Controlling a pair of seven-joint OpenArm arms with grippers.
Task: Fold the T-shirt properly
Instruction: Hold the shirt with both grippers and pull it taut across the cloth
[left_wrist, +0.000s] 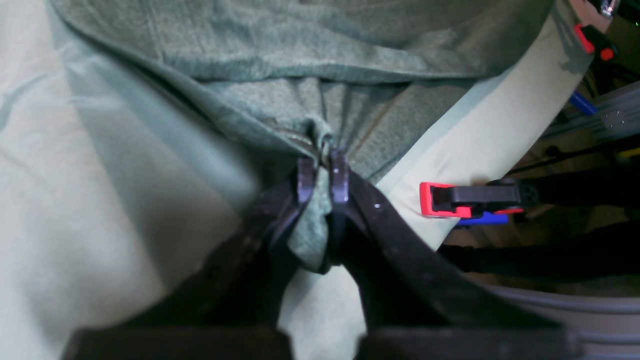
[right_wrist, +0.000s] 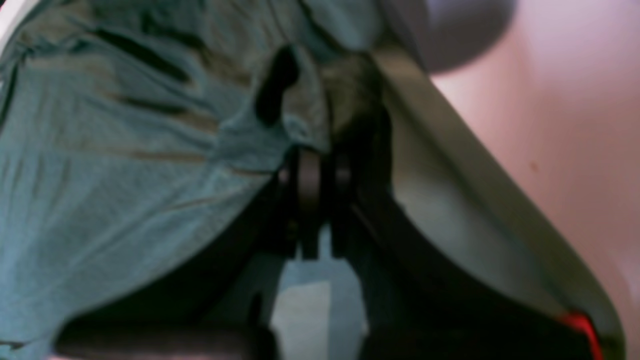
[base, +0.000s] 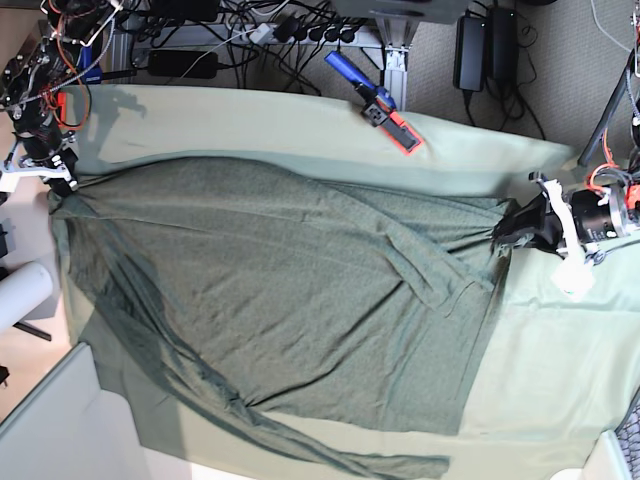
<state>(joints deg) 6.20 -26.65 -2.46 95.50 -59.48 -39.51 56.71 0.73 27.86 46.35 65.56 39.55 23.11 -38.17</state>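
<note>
The dark grey-green T-shirt (base: 280, 290) lies spread wide over the pale mint tablecloth (base: 560, 380), with wrinkles and a loose strip trailing toward the front edge. At the right side, my left gripper (base: 510, 225) is shut on a bunched bit of the shirt's edge. The left wrist view shows its fingertips (left_wrist: 322, 170) pinching the T-shirt (left_wrist: 300, 45) fabric, lifted high off the cloth. My right gripper (base: 60, 180) is at the far left and holds the shirt's opposite corner. In the blurred right wrist view, this gripper (right_wrist: 320, 175) is closed on the T-shirt (right_wrist: 125, 175).
A red, black and blue clamp (base: 385, 110) pins the tablecloth at the back edge; the left wrist view shows this clamp (left_wrist: 450, 200) just right of my fingers. Cables and power bricks (base: 470, 45) lie behind the table. A white roll (base: 20, 295) sits off the left edge.
</note>
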